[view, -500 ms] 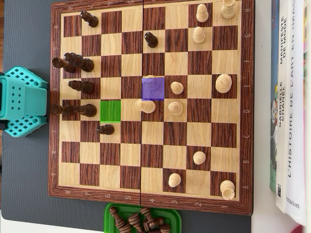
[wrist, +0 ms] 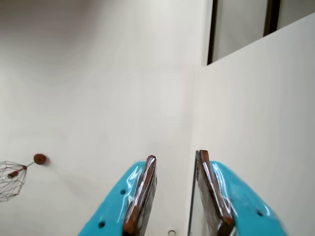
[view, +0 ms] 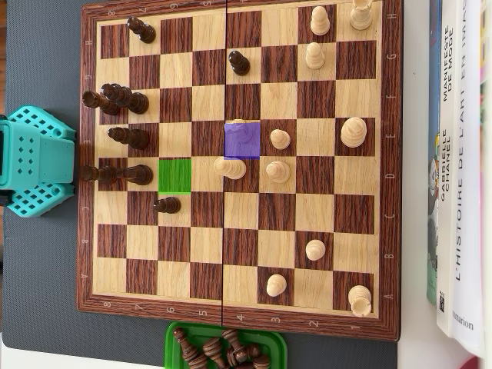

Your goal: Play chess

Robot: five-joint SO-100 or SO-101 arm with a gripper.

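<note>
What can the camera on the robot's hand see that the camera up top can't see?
Only the wrist view shows the gripper, open and empty, pointing up at a white wall and a wire lamp.

Only the overhead view shows the chessboard, the dark pieces, the light pieces, a green square, a purple square, a green tray of captured dark pieces, and books.

Both show only the turquoise robot: its base appears beside the board in the overhead view.
</note>
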